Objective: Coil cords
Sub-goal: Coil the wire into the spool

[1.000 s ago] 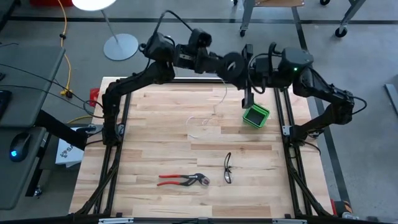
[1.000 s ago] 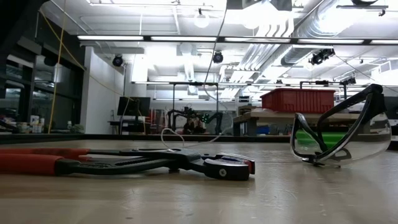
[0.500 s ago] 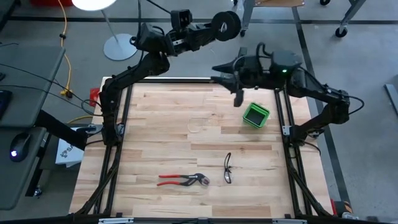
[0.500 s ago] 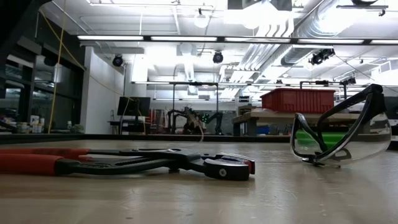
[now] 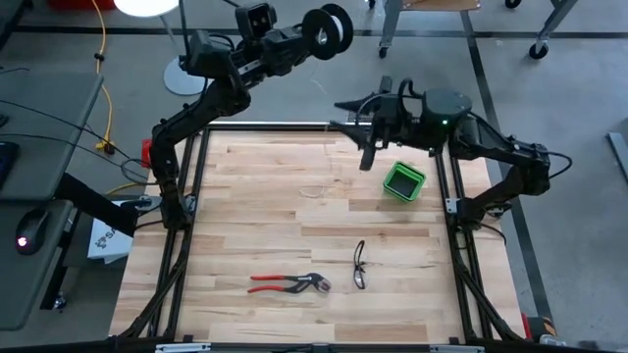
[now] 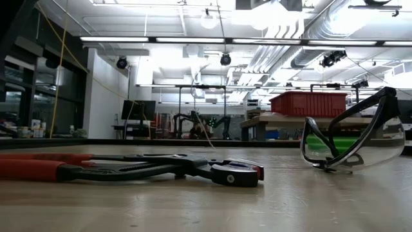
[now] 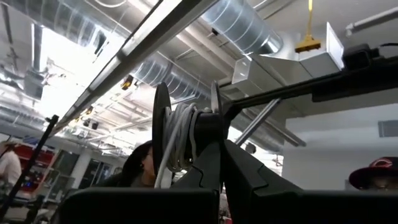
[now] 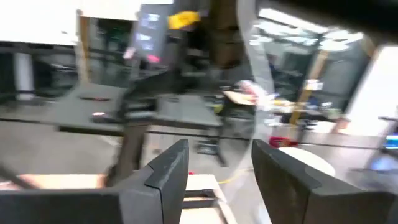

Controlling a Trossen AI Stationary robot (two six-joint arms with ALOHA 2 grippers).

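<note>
White cord partly wound on black spool, rest trailing down to a small loop on the wooden worktop near its far middle. Spool raised high beyond the worktop's far edge, clamped in the left pincer, jaws tight on it; white turns of cord visible between the spool's flanges in the left wrist view. Right pincer hovering above the far edge, between spool and green bin, fingers spread apart with nothing between them. Bin resting on the worktop's far right part, just beside the right arm. Nearer the front edge: red-handled pliers lying flat, clear safety glasses just to their right. In the low view, pliers and glasses close to the camera, thin cord strand faint behind.
</note>
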